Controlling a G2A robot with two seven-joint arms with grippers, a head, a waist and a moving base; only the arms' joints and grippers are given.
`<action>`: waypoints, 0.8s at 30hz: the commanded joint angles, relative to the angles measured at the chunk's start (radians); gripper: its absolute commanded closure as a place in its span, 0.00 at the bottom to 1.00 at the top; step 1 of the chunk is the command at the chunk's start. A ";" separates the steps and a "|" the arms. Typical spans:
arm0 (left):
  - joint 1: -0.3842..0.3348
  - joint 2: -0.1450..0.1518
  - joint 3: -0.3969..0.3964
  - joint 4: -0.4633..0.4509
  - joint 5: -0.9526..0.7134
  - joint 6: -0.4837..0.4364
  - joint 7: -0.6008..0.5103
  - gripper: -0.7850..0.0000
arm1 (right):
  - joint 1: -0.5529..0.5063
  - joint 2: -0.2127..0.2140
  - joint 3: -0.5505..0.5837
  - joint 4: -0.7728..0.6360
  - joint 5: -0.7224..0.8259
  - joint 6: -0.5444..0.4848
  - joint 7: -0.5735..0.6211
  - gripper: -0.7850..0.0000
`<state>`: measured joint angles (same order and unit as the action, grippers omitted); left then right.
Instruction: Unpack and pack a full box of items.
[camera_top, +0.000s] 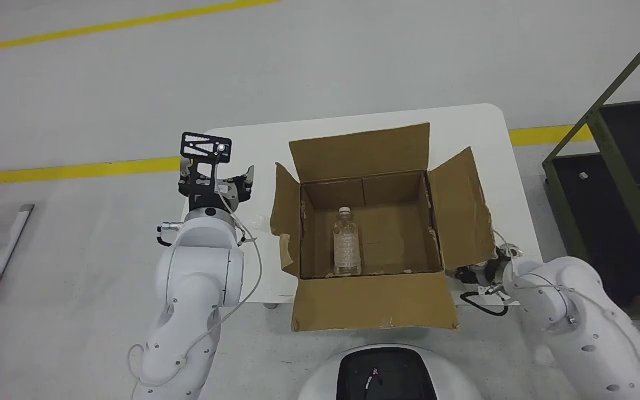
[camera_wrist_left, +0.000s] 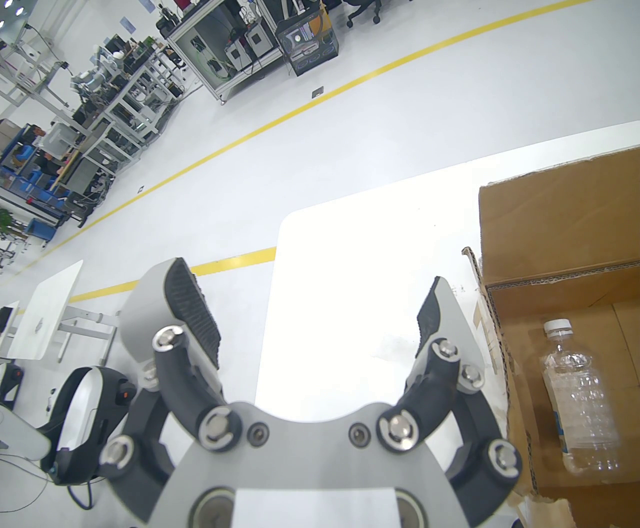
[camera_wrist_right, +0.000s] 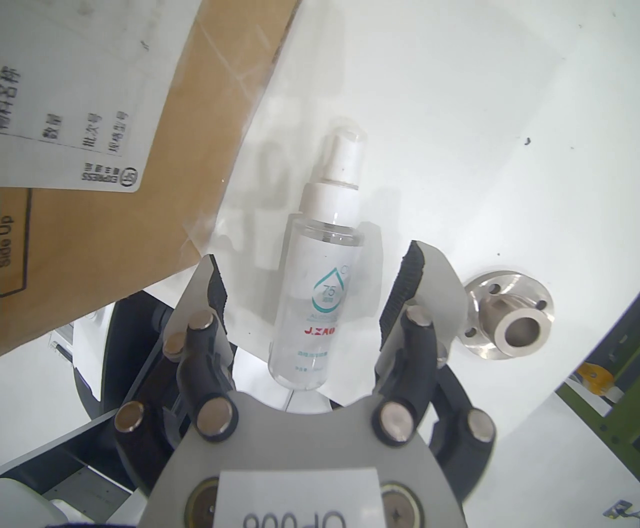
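An open cardboard box (camera_top: 372, 165) stands on the white table (camera_top: 470, 125), and a clear plastic water bottle (camera_top: 346, 243) lies on its floor; the left wrist view shows this bottle (camera_wrist_left: 580, 400) too. My left gripper (camera_top: 217, 185) (camera_wrist_left: 310, 300) is open over the table's left edge, beside the box, with nothing between its fingers. My right gripper (camera_wrist_right: 315, 280) is open low at the box's right front corner. A clear spray bottle (camera_wrist_right: 320, 280) with a white pump lies on the table between its fingers (camera_wrist_right: 400, 285), not clamped.
A round metal flange (camera_wrist_right: 510, 315) lies on the table just beside the right gripper. The box's outer flap (camera_wrist_right: 125, 150) with a white label leans close to the spray bottle. A dark green frame (camera_top: 590, 170) stands right of the table.
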<state>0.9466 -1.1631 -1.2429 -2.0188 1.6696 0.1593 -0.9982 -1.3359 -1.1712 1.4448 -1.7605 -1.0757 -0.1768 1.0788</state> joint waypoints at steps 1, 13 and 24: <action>0.000 0.000 0.000 0.000 0.000 0.000 0.000 0.00 | 0.001 0.000 -0.010 0.000 -0.004 0.003 0.001 0.02; 0.000 0.000 0.000 0.000 0.000 0.000 0.000 0.00 | 0.026 0.002 -0.044 0.039 -0.021 0.020 -0.003 0.32; 0.000 0.000 0.000 0.000 0.000 0.000 0.000 0.00 | 0.029 0.007 -0.043 0.041 -0.022 0.041 0.002 1.00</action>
<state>0.9466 -1.1631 -1.2429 -2.0188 1.6696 0.1593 -0.9982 -1.3068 -1.1647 1.3968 -1.7146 -1.0995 -0.1388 1.0819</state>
